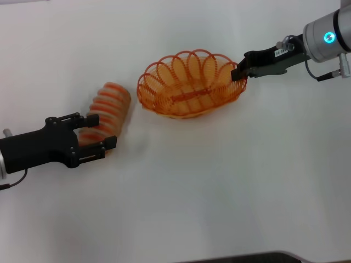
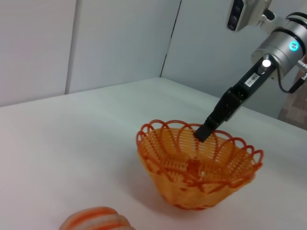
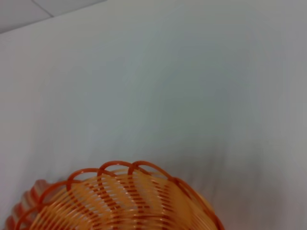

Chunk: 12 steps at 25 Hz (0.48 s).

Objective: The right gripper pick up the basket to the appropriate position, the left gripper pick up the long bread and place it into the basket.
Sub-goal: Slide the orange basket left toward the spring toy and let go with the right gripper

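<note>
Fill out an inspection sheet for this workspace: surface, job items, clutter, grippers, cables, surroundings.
Surface: white table, plain and bare where it shows.
Basket: orange wire basket upright on the table, nothing inside.
Long bread: long bread lies on the table to the robot's left of the basket, apart from it.
Clutter: nothing seen.
Right gripper: right gripper at the basket's rim on the robot's right side, shut on the rim.
Left gripper: left gripper open, fingers over the bread's near end.
Cables: a dark cable loops under the right wrist; another trails by the left wrist.
Surroundings: pale wall panels behind the table in the left wrist view.
</note>
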{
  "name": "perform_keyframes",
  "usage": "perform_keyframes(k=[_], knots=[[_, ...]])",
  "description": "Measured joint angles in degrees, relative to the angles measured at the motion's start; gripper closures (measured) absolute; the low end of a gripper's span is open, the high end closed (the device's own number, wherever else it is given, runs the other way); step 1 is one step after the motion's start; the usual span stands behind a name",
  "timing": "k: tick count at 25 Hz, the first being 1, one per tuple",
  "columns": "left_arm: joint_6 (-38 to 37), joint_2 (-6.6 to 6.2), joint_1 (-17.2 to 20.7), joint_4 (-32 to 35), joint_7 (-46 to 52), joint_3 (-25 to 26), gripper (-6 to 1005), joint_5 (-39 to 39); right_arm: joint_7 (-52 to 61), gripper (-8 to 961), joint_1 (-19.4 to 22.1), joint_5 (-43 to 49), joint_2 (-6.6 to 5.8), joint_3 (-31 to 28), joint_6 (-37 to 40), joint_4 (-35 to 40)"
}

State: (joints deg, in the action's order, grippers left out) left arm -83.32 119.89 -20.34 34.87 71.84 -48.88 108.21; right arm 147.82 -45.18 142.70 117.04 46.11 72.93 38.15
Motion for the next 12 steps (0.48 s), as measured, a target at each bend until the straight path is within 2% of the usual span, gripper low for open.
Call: perform_keyframes(k=[12], knots=[[0.37,0.15,0.04,0.15,-0.04,0.1,278,-0.01,0.12,866,0.0,-0.22,2.1,0.12,-4.34,-0.16]])
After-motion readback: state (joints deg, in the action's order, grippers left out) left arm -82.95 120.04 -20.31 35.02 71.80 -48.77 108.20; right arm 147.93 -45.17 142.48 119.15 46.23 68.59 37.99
